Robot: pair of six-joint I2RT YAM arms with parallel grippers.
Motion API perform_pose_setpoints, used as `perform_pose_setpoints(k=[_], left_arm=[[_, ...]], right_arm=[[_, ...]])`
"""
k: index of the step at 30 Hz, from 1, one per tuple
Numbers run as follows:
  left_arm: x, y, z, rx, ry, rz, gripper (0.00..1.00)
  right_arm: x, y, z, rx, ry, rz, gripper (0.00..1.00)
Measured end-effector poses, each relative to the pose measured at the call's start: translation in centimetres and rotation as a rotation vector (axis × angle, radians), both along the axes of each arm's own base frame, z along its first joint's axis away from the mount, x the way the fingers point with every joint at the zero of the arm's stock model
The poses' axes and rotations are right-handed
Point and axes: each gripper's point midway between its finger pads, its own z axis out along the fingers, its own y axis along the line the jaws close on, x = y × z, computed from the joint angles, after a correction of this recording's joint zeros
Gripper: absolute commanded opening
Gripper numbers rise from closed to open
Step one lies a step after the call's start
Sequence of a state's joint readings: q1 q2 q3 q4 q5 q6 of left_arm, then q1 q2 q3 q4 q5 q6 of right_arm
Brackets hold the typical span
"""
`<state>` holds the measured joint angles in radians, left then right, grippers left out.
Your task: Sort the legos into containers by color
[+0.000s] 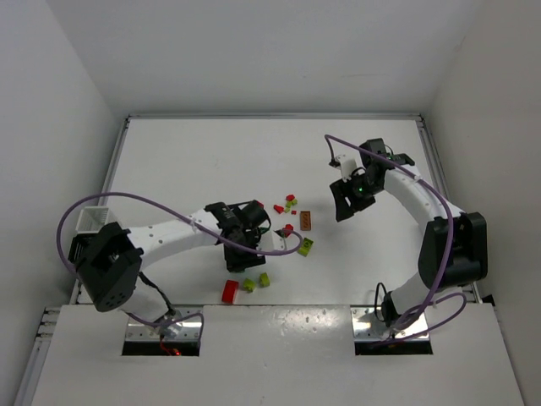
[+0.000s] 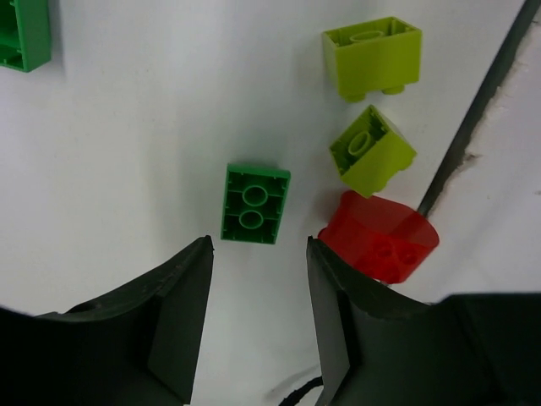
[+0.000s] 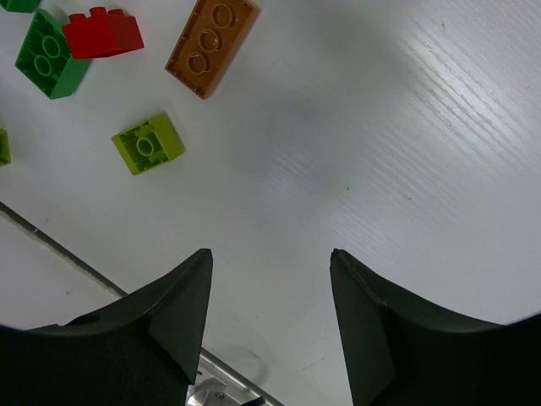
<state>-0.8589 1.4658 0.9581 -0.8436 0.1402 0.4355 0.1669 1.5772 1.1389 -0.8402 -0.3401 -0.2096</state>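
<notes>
The left gripper (image 2: 258,254) is hanging open and empty. The dark green brick (image 2: 254,204) is lying on the table (image 2: 127,152) just at its 12 o'clock, long axis running 12 to 6, in line with the gap. The right gripper (image 3: 270,258) is gaping empty too, well apart, so the left one is sitting nearer.

Red lego (image 2: 382,238) crowds L tool (image 2: 258,245), rt side.

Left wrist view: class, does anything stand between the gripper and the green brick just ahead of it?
Nothing visible does. The green brick lies on bare table just beyond the open left gripper; the red brick sits off to one side, beside one finger.
</notes>
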Motion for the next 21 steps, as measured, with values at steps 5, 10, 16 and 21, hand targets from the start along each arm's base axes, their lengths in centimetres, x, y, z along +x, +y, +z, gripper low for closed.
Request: perform_pose_setpoints(k=[5,10,16,21], left_arm=[[0.7,-0.2,-1.2,0.024,-0.011,-0.007,0.56],[0.9,-0.4,-2.3,0.046,0.000,-0.024,0.58],[0.8,-0.1,-3.3,0.060,0.008,-0.042,0.50],[0.2,0.7,-4.4,0.088,0.029,-0.052,0.39]], right_arm=[[0.0,0.0,0.0,0.000,0.000,0.000,0.63],[0.0,0.0,0.0,0.001,0.003,-0.004,0.75],[0.0,0.4,-0.8,0.018,0.048,-0.048,0.76],[0.6,1.7,-2.0,0.074,0.110,-0.114,0.76]])
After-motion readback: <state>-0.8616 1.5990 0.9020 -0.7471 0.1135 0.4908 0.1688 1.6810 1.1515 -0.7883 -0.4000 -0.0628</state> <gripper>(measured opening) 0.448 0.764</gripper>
